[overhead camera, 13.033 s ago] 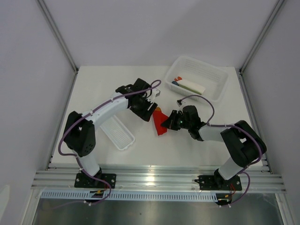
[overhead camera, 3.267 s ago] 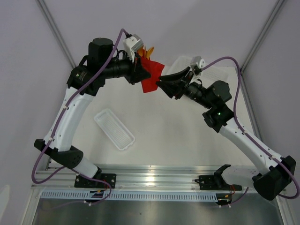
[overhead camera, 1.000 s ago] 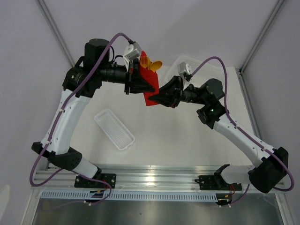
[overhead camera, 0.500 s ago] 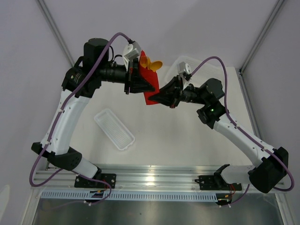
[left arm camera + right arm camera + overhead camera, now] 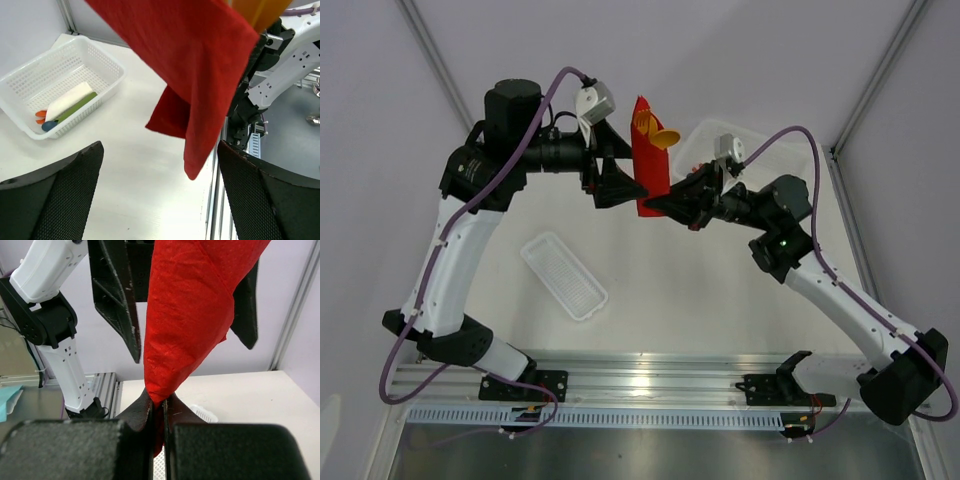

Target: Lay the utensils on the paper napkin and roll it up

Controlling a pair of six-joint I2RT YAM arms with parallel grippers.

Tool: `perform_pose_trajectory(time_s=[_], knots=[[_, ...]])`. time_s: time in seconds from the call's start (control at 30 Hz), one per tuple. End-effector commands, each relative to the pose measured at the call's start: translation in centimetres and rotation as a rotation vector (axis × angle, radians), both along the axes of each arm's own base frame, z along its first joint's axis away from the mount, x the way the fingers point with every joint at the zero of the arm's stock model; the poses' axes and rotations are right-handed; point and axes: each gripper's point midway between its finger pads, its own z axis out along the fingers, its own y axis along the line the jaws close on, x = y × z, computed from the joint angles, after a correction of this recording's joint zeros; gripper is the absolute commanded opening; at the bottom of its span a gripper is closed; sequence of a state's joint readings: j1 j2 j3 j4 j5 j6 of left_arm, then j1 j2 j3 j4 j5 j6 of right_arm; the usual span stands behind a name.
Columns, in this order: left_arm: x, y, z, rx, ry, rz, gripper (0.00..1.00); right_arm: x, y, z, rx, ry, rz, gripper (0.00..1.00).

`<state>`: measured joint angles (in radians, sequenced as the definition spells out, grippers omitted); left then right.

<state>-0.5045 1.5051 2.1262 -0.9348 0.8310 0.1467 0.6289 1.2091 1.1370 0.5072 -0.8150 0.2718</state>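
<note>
The left gripper (image 5: 620, 172) is hovering up in the air, well left of the mesh basket (image 5: 712, 127). Its jaws are standing wide with nothing pinched. The black fingers are just flanking the red bundle on either side. My read is that it's leaving the other arm to carry the bundle alone. Down on the table, even further left of the basket and nearer the arm bases, the narrow white tray (image 5: 565, 276) is lying at a slant. It's ribbed plastic and it isn't holding anything.

The paper napkin (image 5: 650, 170) is hanging in mid-air just left of the basket, wrapped into a loose upright cone rather than a tight roll (a flap is drooping free in the left wrist view). It's thin, matte, slightly crinkly paper. The utensils (image 5: 656, 131) are poking out of its top end. They're smooth orange plastic, one with a rounded spoon head, but I can't tell how many are in there.

The right gripper (image 5: 653, 206) is reaching over from the basket's side and clamping tight on the napkin's bottom tip. I'd guess that's keeping the wrap closed and stopping the cutlery from sliding out. The basket itself is white lattice plastic, holding white, green and blue items.
</note>
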Motion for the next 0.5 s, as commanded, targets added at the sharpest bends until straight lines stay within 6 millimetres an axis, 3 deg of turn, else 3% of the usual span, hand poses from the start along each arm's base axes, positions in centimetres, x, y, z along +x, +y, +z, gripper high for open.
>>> perform_pose_trajectory(time_s=[0.0,0.1,0.23,0.47], knots=[[-1.9,1.4,2.7,-0.032,-0.103,-0.01,0.99,-0.4,-1.4,2.8,0.063,-0.106,-0.055,0.0],[-4.4,1.1,3.1,-0.056,-0.105,-0.145,0.99,-0.9,-1.9,3.8,0.072,-0.173,-0.067,0.0],[-6.0,0.5,3.9,-0.098,-0.085,-0.251,0.99,-2.4,-2.0,5.8,0.09,-0.287,-0.022,0.0],[-5.7,-0.6,5.2,-0.126,-0.093,-0.261,1.0,-3.7,-1.1,7.0,0.088,-0.391,0.043,0.0]])
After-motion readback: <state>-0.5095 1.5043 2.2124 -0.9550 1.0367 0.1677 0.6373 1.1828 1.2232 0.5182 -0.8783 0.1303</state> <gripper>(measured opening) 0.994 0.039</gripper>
